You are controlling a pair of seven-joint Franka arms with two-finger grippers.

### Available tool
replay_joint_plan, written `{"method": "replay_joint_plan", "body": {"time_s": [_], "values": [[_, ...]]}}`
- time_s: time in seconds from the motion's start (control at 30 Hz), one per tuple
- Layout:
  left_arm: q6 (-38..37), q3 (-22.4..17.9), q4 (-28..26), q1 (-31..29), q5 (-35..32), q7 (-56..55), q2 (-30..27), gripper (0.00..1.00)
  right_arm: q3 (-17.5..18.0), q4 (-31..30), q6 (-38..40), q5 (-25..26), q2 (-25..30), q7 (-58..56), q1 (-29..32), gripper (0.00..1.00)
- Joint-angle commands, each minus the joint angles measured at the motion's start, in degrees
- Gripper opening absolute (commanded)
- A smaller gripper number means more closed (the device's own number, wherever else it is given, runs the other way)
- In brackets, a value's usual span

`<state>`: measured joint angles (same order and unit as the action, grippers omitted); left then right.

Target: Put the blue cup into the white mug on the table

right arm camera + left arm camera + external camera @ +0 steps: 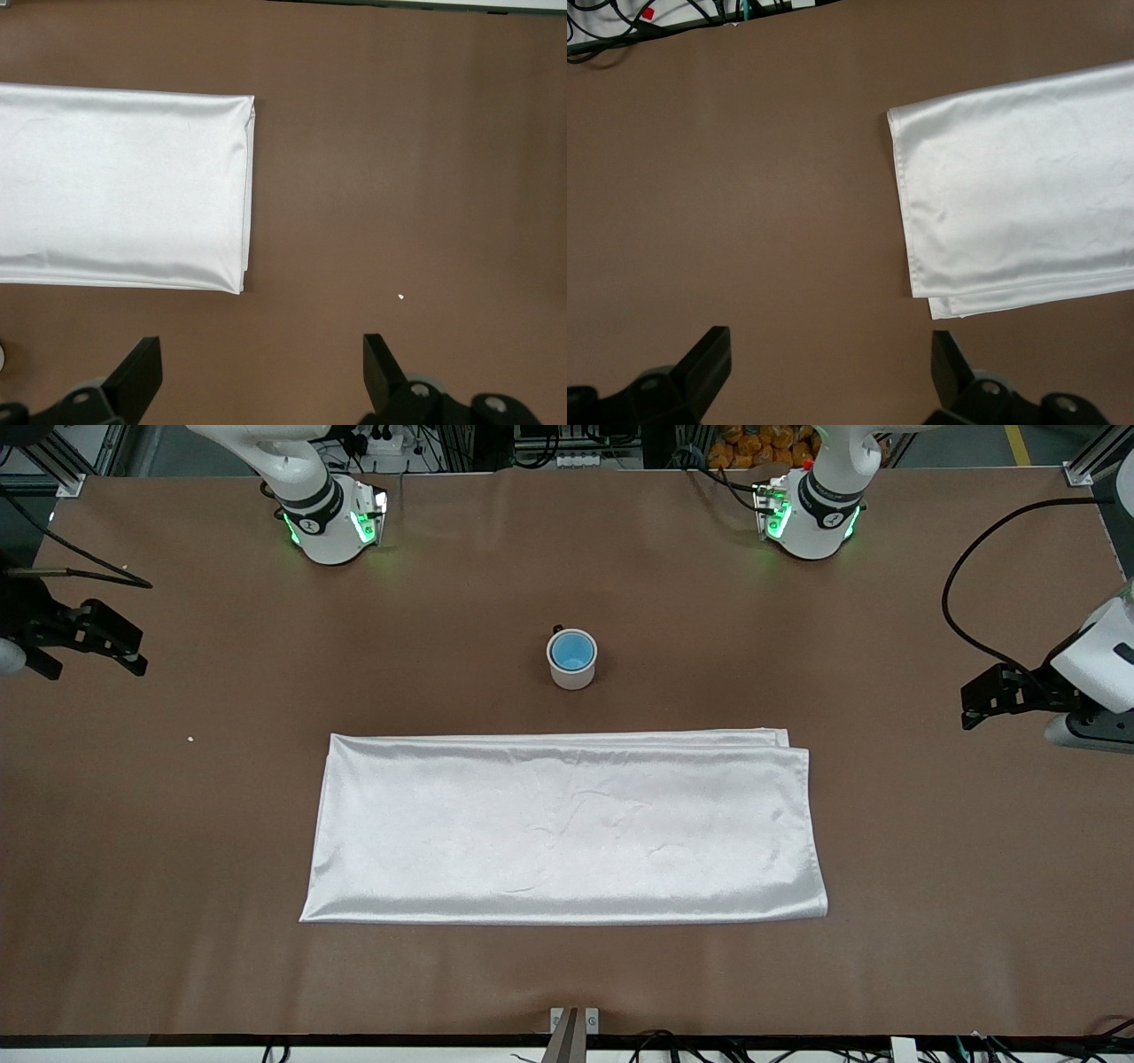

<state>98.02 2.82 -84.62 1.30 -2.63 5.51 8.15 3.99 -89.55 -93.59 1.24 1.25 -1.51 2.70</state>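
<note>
The white mug (572, 673) stands upright on the brown table (886, 646), midway between the two arms' ends, its small black handle turned toward the robots' bases. The blue cup (571, 652) sits inside the mug, with only its blue inside and rim showing. My left gripper (971, 707) waits open and empty over the left arm's end of the table; the left wrist view shows its fingers (709, 359) wide apart over bare table. My right gripper (135, 652) waits open and empty over the right arm's end of the table, its fingers (140, 370) wide apart.
A folded white satin cloth (567, 828) lies flat, nearer to the front camera than the mug. Its ends show in the left wrist view (1019, 186) and the right wrist view (124, 186). A tiny white speck (190, 738) lies toward the right arm's end.
</note>
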Motion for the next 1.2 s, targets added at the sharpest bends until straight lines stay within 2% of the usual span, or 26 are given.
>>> {"method": "replay_joint_plan", "body": {"time_s": [0.0, 0.13, 0.5, 1.17], "values": [[-1.7, -0.7, -1.6, 0.6, 3.8, -4.9, -2.2, 1.0, 0.7, -1.2, -0.7, -1.7, 1.4, 0.0, 1.2, 1.0], [-1.8, -0.7, -1.3, 1.2, 4.6, -10.0, -2.3, 1.0, 0.1, -1.2, -1.1, -4.7, 1.4, 0.0, 1.3, 1.0], [-1.9, -0.7, -1.2, 1.8, 4.7, -17.5, -2.6, 1.0, -0.5, -1.5, 0.1, -4.8, 1.2, 3.4, 1.3, 1.0], [-3.7, -0.8, -0.9, 2.3, 3.9, -16.9, -3.7, 1.0, -0.5, -1.5, 0.3, -4.7, 1.1, 3.2, 1.2, 1.0]]}}
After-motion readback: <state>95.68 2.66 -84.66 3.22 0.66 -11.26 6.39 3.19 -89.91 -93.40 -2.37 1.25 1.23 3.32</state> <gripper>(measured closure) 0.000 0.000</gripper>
